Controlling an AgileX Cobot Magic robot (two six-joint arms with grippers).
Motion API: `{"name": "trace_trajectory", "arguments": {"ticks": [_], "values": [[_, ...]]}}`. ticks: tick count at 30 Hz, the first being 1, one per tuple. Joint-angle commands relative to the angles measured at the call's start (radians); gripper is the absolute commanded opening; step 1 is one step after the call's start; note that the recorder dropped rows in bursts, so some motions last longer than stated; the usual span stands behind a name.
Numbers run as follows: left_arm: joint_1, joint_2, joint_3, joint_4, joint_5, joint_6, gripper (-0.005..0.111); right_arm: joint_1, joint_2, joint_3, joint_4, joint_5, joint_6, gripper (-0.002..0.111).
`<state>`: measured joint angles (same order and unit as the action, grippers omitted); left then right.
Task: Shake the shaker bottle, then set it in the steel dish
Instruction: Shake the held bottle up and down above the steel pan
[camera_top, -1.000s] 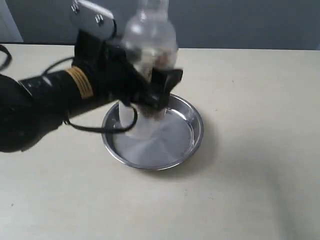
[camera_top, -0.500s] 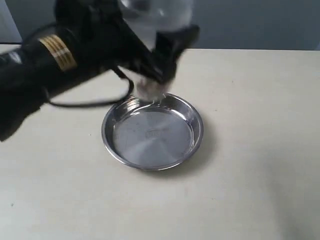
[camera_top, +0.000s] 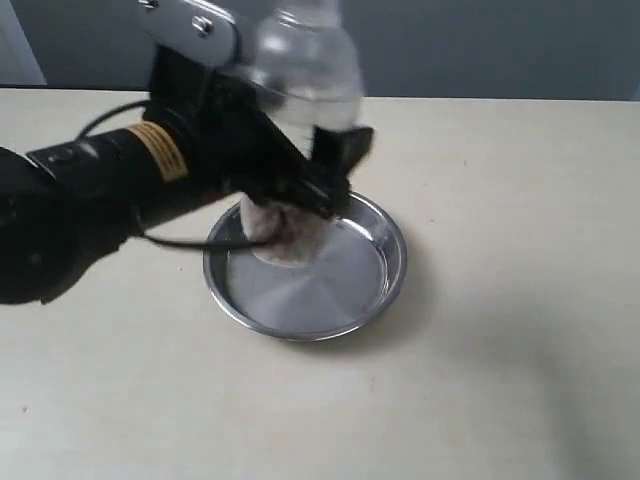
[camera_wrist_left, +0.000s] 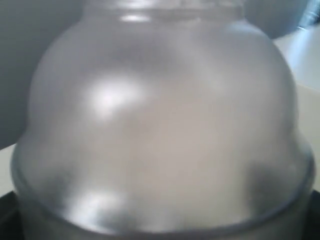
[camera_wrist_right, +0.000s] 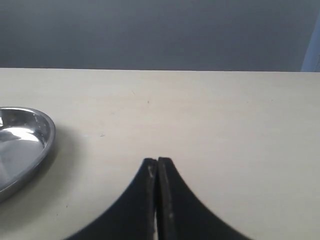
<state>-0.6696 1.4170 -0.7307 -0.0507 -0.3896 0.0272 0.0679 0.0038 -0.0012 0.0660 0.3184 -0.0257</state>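
Mid-shake, I reckon: my left jaws clench the shaker bottle (camera_top: 305, 70), the steel dish (camera_top: 392, 262) just beneath them, right jaws pinched together empty; next, lower it upright.

We see left gripper (camera_top: 305, 188) swung back down | shaker bottle (camera_top: 305, 70) lowered from high | base again at steel dish (camera_top: 380, 280)
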Motion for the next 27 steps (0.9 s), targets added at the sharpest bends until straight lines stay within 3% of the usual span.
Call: {"name": "trace_trajectory", "arguments": {"ticks": [1, 2, 4, 5, 6, 7, 9, 10, 11, 12, 13, 14, 18, 21, 23, 25, 27], "values": [[0.057, 0.041, -0.005, -0.411, -0.022, 0.071, 0.0, 0.004, -0.004, 0.001, -0.001, -0.012, 0.0, -0.001], [0.061, 0.056, -0.005, -0.471, -0.032, 0.068, 0.0, 0.004, -0.004, 0.001, -0.001, -0.012, 0.0, -0.001], [0.004, 0.059, -0.007, -0.129, 0.025, 0.022, 0.0, 0.004, -0.004, 0.001, -0.001, -0.012, 0.0, -0.001], [-0.039, 0.054, -0.009, 0.14, 0.048, -0.003, 0.0, 0.004, -0.004, 0.001, -0.001, -0.014, 0.0, -0.001], [-0.054, 0.054, -0.009, 0.246, 0.056, -0.005, 0.0, 0.004, -0.004, 0.001, -0.001, -0.014, 0.0, -0.001], [-0.031, 0.06, -0.009, 0.17, 0.053, 0.006, 0.0, 0.004, -0.004, 0.001, -0.001, -0.014, 0.0, -0.001], [0.054, 0.09, -0.005, -0.3, -0.004, 0.04, 0.0, 0.004, -0.004, 0.001, -0.001, -0.014, 0.0, -0.001], [0.075, 0.109, -0.005, -0.446, -0.042, 0.013, 0.0, 0.004, -0.004, 0.001, -0.001, -0.014, 0.0, -0.001], [0.063, 0.113, -0.007, -0.349, -0.046, -0.003, 0.0, 0.004, -0.004, 0.001, -0.001, -0.014, 0.0, -0.001], [0.04, 0.11, -0.009, -0.159, -0.013, -0.036, 0.0, 0.004, -0.004, 0.001, -0.001, -0.014, 0.0, -0.001], [-0.002, 0.104, -0.011, 0.147, 0.001, -0.094, 0.0, 0.004, -0.004, 0.001, -0.001, -0.014, 0.0, -0.001], [-0.017, 0.104, -0.014, 0.238, -0.005, -0.118, 0.0, 0.004, -0.004, 0.001, -0.001, -0.014, 0.0, -0.001], [0.04, 0.096, -0.06, -0.14, -0.133, -0.01, 0.0, 0.004, -0.004, 0.001, -0.001, -0.014, 0.0, -0.001], [0.049, -0.007, -0.13, 0.013, -0.231, -0.019, 0.0, 0.004, -0.004, 0.001, -0.001, -0.014, 0.0, -0.001], [0.047, -0.076, -0.155, 0.124, -0.186, -0.055, 0.0, 0.004, -0.004, 0.001, -0.001, -0.014, 0.0, -0.001], [0.059, -0.041, -0.129, 0.029, -0.028, -0.039, 0.0, 0.004, -0.004, 0.001, -0.001, -0.014, 0.0, -0.001], [0.093, 0.062, -0.071, -0.095, 0.045, -0.035, 0.0, 0.004, -0.004, 0.001, -0.001, -0.014, 0.0, -0.001]]}}
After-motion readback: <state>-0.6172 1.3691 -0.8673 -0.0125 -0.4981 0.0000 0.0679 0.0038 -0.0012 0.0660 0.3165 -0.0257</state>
